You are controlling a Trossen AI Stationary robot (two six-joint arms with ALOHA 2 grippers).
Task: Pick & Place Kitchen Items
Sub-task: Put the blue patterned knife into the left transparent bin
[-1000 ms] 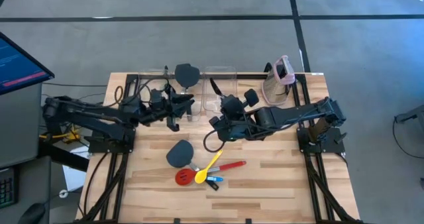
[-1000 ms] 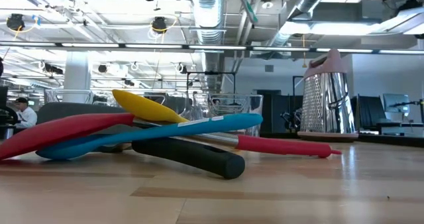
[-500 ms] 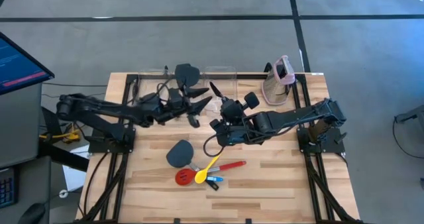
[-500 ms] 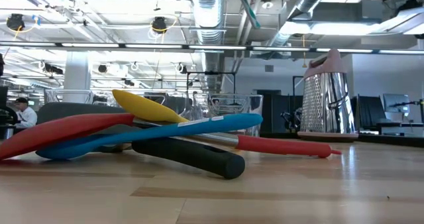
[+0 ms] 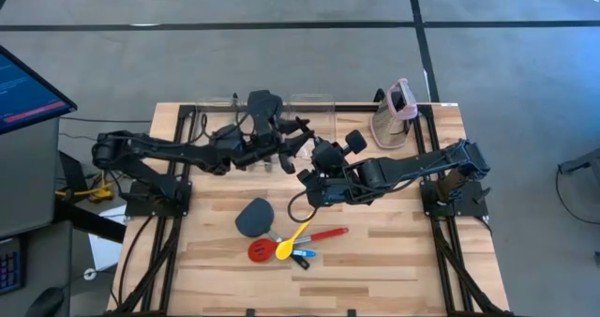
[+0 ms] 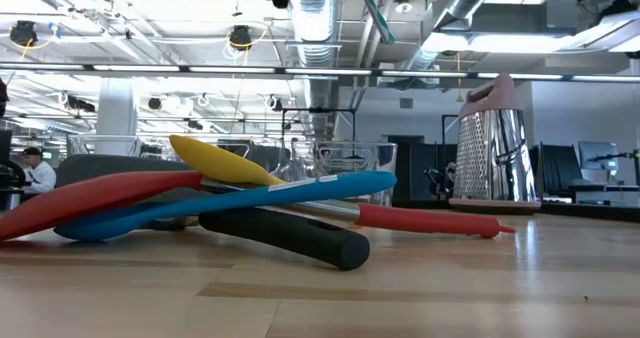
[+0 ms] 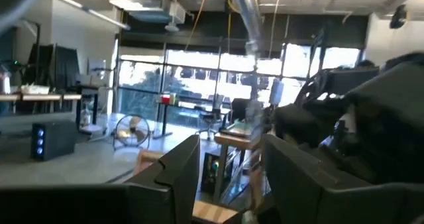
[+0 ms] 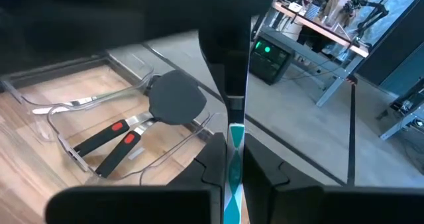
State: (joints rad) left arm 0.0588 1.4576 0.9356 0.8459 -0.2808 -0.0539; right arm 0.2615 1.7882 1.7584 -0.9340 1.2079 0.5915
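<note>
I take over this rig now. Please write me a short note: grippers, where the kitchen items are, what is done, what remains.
Left gripper: open, empty, raised near the bins at the table's far edge.
Right gripper: shut on a thin silvery-green tool, above the table's middle.
Done: two spatulas lie in a clear bin.
Left: place the held tool; then the third spatula, red slotted spoon, yellow spoon and blue spoon, piled near the front.

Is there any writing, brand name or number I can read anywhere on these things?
None can be read.
Monitor: lines of text on the screen, too small to read.
Blue spoon: a pale label on the handle, too blurred to read.
Red can in the room behind: no legible mark.
</note>
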